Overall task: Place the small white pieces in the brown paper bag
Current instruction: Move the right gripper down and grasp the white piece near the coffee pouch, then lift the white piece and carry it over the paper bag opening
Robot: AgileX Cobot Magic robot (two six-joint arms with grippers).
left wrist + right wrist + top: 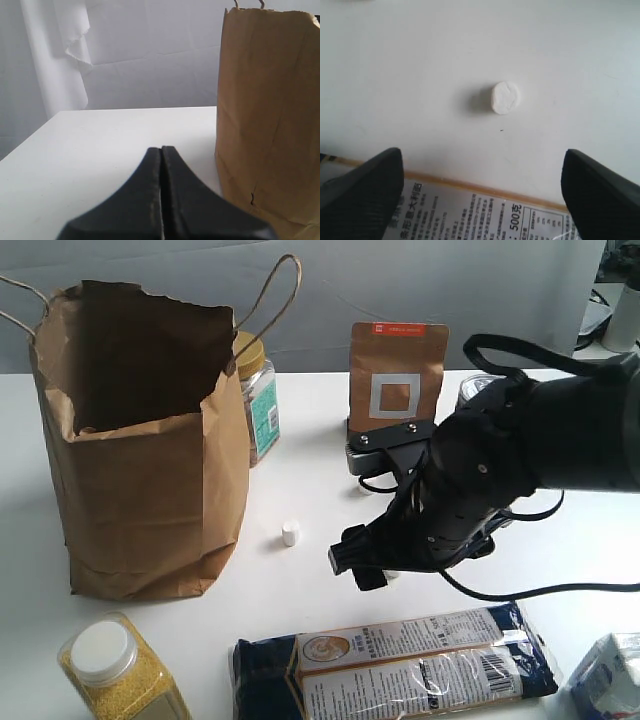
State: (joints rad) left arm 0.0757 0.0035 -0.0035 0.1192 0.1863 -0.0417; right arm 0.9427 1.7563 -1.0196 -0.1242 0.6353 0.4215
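Observation:
The brown paper bag (pixel 140 440) stands open at the left of the table; its side also fills the edge of the left wrist view (pixel 270 120). One small white piece (pixel 290 532) lies on the table just right of the bag. A second one (pixel 392 575) peeks out under my right arm. A third white bit (pixel 365 488) shows by the pouch's base. My right gripper (pixel 358 565) hangs low over the table, open and empty (pixel 481 151), with a white piece (pixel 505 97) ahead of its fingers. My left gripper (pixel 161 150) is shut on nothing beside the bag.
A long noodle packet (pixel 400 665) lies along the front edge, right under my right gripper (pixel 485 210). A small brown pouch (pixel 397 370) and a tin can (pixel 475 388) stand behind the arm. A yellow-lidded jar (pixel 258 390), a grain jar (pixel 120 670) and a carton (pixel 610 680) are nearby.

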